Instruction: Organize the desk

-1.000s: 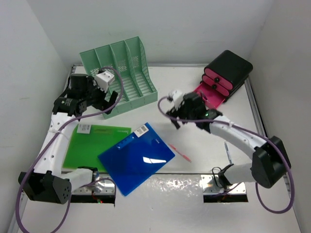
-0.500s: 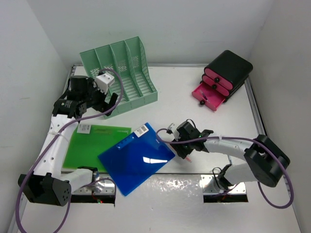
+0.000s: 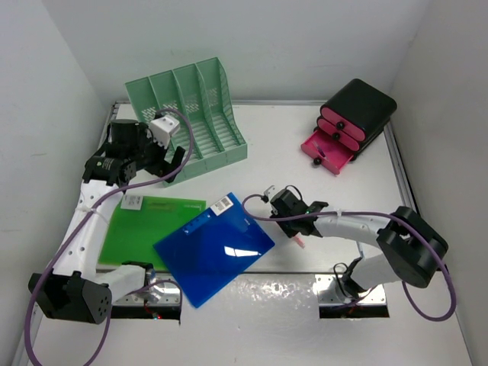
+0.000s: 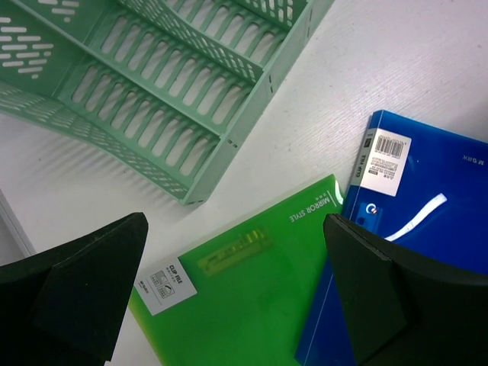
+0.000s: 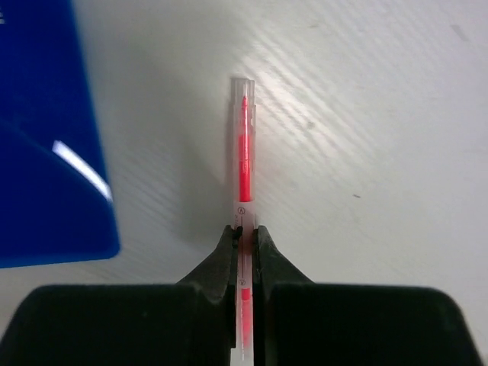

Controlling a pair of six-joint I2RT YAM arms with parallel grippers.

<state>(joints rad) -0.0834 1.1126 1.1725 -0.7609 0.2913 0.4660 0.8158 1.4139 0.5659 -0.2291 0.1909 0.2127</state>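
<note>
On the white desk [image 3: 297, 137] a thin red pen [image 5: 243, 152] in a clear barrel lies just right of the blue folder [image 3: 213, 248]. My right gripper [image 5: 244, 232] is down at the desk top and shut on the pen's near half; its far end points away from the jaws. From the top view the right gripper [image 3: 293, 221] sits low, with the pen's [image 3: 300, 240] tip showing past it. High over the green folder [image 4: 252, 297], my left gripper [image 4: 235, 229] hangs open and holds nothing.
A mint-green file rack [image 3: 187, 114] stands at the back left, close to the left gripper [image 3: 171, 156]. A black-and-pink drawer box [image 3: 352, 118] sits at the back right with its lowest pink drawer pulled out. The blue folder overlaps the green folder [image 3: 145, 225].
My right arm swung from beside the drawer box down to the pen by the blue folder, and its jaws closed on the pen. The left arm stayed put.
</note>
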